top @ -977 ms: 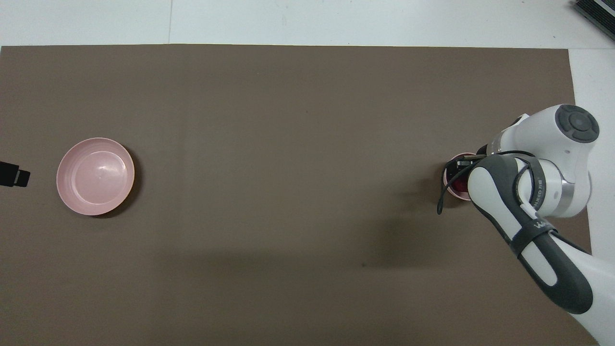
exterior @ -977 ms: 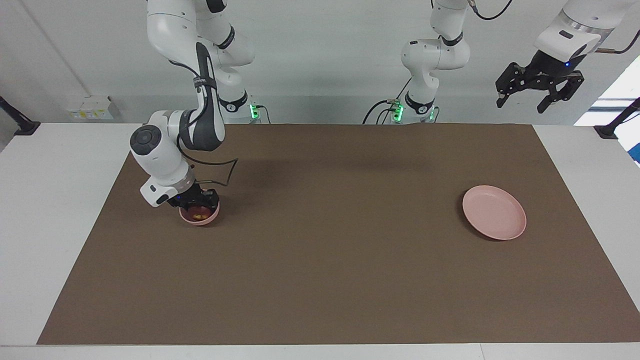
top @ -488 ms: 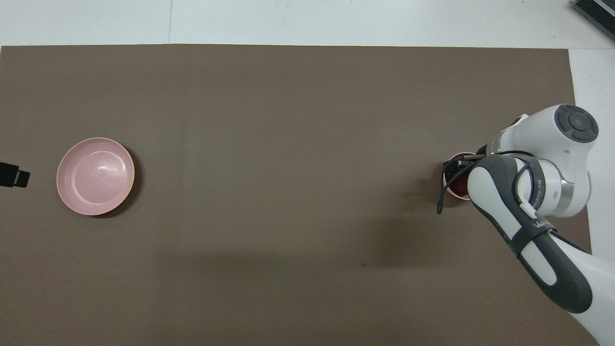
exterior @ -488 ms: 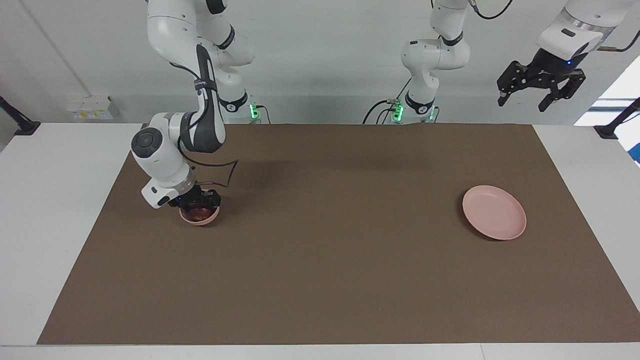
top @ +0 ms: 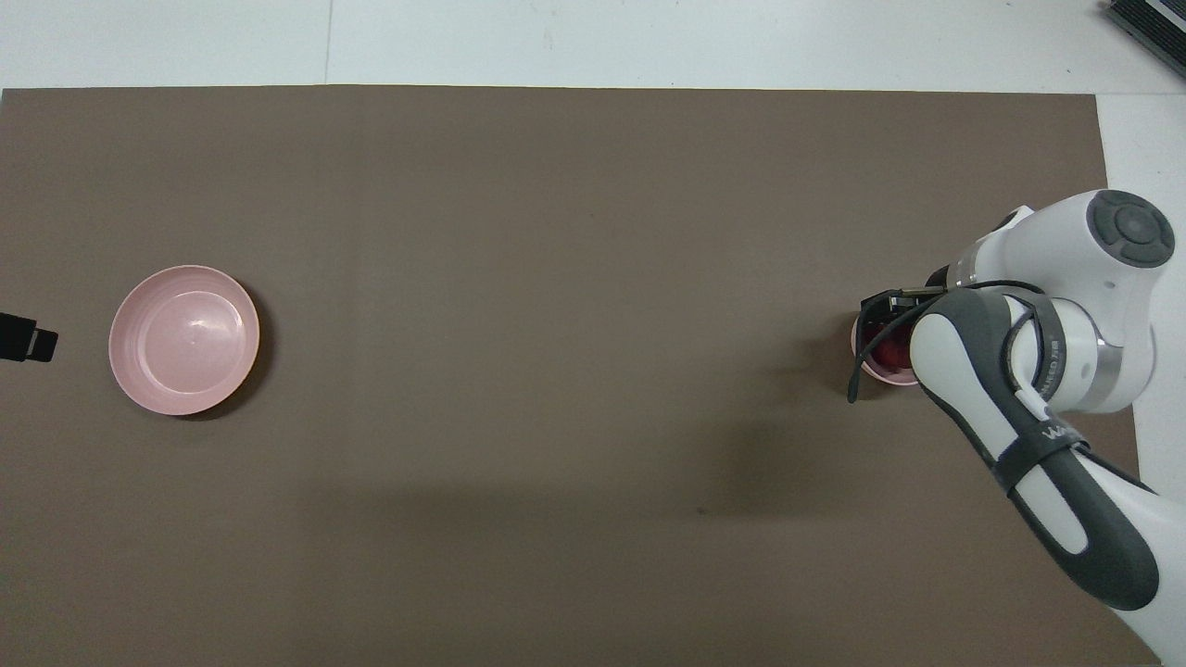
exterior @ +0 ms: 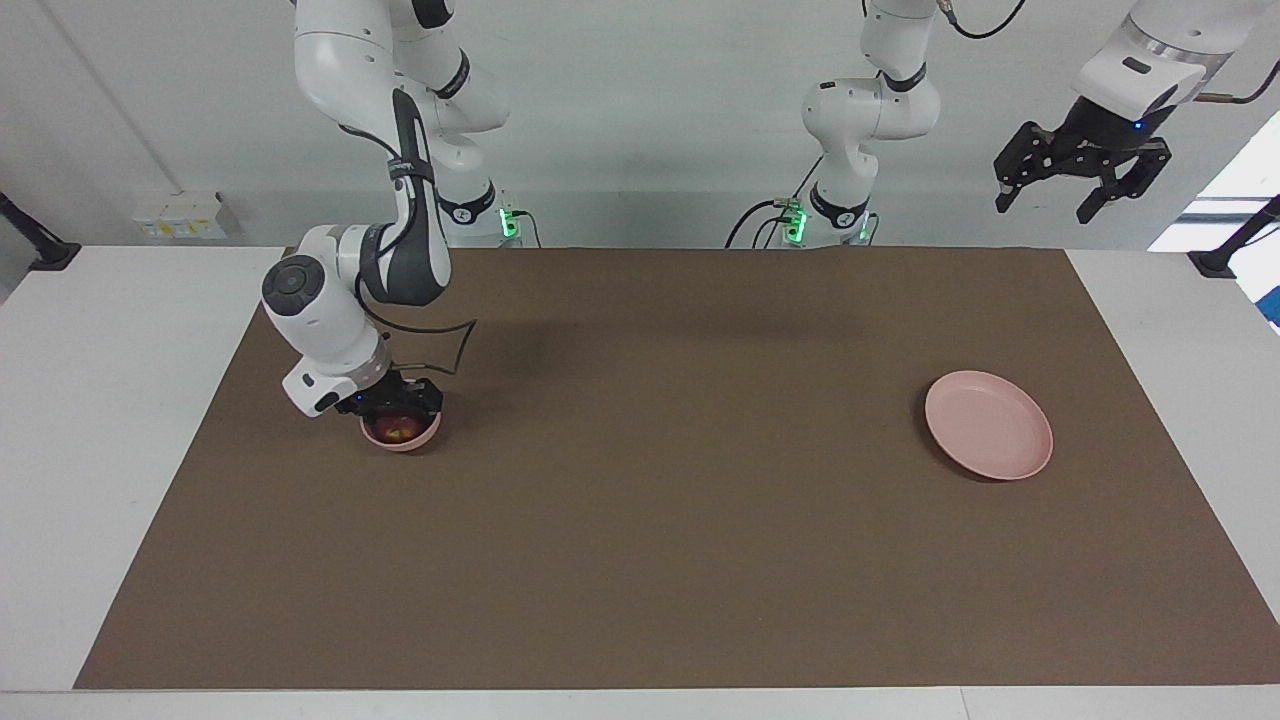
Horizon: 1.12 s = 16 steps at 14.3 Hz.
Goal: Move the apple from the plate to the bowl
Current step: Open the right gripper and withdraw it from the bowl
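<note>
1. Where the right arm's end of the worktop [exterior: 120,420] lies, the apple [exterior: 400,428] rests inside the bowl [exterior: 402,441]; in the overhead view the apple [top: 891,353] shows as a dark red patch within the bowl's [top: 871,367] pale pink rim, partly covered by the arm.
2. On the clock face of the overhead view, the bowl stands at about 3 o'clock from the middle of the brown mat [top: 556,324].
3. The right gripper [exterior: 398,404] sits directly over the bowl, just above its rim. Its fingers stand apart and clamp nothing; the apple lies free below them.
4. The right arm [exterior: 345,300] bends down to the bowl from its base at the robots' edge of the worktop.
5. The plate [exterior: 988,424] lies flat on the mat toward the left arm's end, well apart from the bowl. In the overhead view the plate [top: 183,339] is at about 9 o'clock from the mat's middle, with nothing on it.
6. The left gripper [exterior: 1078,190] waits high in the air off the left arm's end of the mat, fingers apart, holding nothing. In the overhead view only a dark tip [top: 26,337] of it shows at the edge, beside the plate.
</note>
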Available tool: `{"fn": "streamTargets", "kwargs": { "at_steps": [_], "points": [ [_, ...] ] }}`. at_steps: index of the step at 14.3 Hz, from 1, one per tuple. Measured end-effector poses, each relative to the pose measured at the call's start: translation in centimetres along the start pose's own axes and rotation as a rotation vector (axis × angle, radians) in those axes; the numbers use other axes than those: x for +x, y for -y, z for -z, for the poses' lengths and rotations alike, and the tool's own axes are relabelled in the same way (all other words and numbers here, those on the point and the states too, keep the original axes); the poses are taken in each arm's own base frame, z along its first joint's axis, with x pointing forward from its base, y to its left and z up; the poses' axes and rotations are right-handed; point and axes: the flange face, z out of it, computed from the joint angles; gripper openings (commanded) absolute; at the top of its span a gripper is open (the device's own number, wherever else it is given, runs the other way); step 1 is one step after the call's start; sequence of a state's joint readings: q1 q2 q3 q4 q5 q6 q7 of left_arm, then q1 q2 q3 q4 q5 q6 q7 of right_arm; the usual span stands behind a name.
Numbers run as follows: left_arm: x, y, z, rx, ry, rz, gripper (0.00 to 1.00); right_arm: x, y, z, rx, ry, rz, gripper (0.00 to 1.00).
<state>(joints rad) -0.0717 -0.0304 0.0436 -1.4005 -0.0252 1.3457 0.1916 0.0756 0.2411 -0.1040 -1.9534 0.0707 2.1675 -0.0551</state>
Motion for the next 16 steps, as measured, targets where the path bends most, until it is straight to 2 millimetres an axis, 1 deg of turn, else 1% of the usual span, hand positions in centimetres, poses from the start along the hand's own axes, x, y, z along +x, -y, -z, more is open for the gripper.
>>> {"fn": "streamTargets", "kwargs": {
  "at_steps": [2,4,6,8,12,14,16],
  "points": [
    [0.0,0.0,0.0,0.0,0.0,0.0,1.0,0.1,0.2,3.3,-0.013,-0.003,0.016,1.0],
    [0.0,0.0,0.0,0.0,0.0,0.0,1.0,0.1,0.2,7.6,-0.039,0.002,0.034,1.0],
    [0.0,0.0,0.0,0.0,0.0,0.0,1.0,-0.6,0.2,12.1,-0.039,-0.004,0.035,1.0],
    [0.0,0.0,0.0,0.0,0.0,0.0,1.0,-2.0,0.1,16.0,-0.035,-0.015,0.032,1.0],
    [0.0,0.0,0.0,0.0,0.001,0.001,1.0,-5.7,-1.0,23.5,-0.023,-0.022,0.013,1.0],
    [0.0,0.0,0.0,0.0,0.001,0.001,1.0,-6.7,-1.5,26.8,-0.022,-0.03,0.002,1.0],
    [0.0,0.0,0.0,0.0,0.001,0.001,1.0,-7.5,-2.2,29.5,-0.021,-0.032,-0.011,1.0]
  ]
}}
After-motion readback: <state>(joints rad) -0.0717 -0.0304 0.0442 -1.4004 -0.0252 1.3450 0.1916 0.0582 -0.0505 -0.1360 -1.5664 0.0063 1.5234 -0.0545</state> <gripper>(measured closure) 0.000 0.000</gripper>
